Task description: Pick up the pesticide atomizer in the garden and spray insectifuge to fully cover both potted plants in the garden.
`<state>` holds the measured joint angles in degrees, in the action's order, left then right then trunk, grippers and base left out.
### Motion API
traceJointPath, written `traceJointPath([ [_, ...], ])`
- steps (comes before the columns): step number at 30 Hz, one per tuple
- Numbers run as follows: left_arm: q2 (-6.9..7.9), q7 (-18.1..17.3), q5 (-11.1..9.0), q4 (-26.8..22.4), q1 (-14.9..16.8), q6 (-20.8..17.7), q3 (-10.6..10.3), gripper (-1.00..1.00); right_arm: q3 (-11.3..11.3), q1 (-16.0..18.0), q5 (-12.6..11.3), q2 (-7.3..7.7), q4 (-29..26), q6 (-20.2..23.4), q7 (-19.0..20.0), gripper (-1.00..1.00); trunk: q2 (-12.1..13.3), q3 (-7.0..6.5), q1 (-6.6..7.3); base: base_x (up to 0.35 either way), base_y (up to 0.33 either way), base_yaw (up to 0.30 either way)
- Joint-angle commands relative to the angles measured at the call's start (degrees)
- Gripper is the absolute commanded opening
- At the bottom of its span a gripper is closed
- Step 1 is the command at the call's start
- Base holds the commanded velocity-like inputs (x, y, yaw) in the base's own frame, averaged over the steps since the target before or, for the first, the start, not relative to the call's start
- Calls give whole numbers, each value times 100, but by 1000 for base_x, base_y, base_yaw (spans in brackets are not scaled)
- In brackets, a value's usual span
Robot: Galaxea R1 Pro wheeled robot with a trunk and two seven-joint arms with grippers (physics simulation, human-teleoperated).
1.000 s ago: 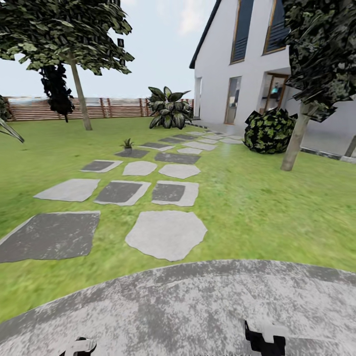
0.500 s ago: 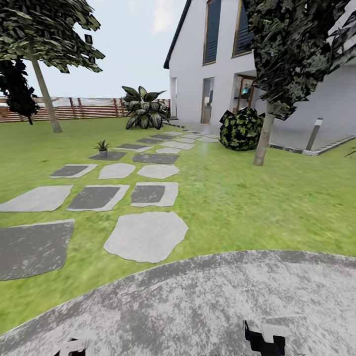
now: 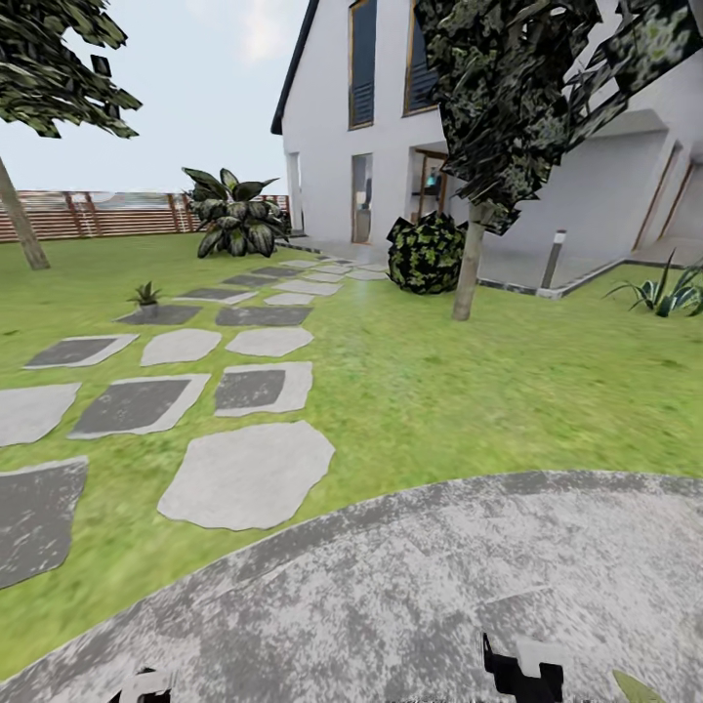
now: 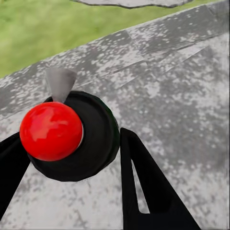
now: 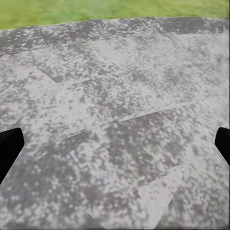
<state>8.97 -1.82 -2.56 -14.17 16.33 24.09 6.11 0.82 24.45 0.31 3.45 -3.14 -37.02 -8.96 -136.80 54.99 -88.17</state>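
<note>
In the left wrist view a dark round-bodied bottle with a grey nozzle and a red ball on top, apparently the pesticide atomizer, sits between my left gripper's black fingers, which press on both its sides above the grey paved patio. The left gripper peeks in at the head view's lower edge. My right gripper is open over bare patio, its tips far apart; its top shows low in the head view. One small potted plant stands far off on a dark stepping stone. A green leaf tip pokes in at the lower right corner.
Stepping stones run across the lawn toward a white house. A big dark-leaved shrub, a round bush and a tree trunk stand ahead. The brown fence closes the back left.
The whole head view has swung to the right, so stones, shrubs and house have slid left in the picture. Both grippers keep their places at the lower edge.
</note>
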Motion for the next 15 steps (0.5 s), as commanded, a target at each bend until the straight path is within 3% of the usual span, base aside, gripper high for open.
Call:
traceJointPath([
  [1,0,-19,-26,4,2,16,12,-100,6,6,4,0,6,-16,-10,100,-2,5,1,0,0,-300],
  [10,2,-20,-25,2,2,17,13,-100,6,7,3,-2,6,-16,-10,100,-2,5,1,-8,1,-300],
  [15,0,-20,-25,2,2,17,13,-100,6,7,4,-2,6,-16,-10,100,-2,5,1,-222,151,-300],
])
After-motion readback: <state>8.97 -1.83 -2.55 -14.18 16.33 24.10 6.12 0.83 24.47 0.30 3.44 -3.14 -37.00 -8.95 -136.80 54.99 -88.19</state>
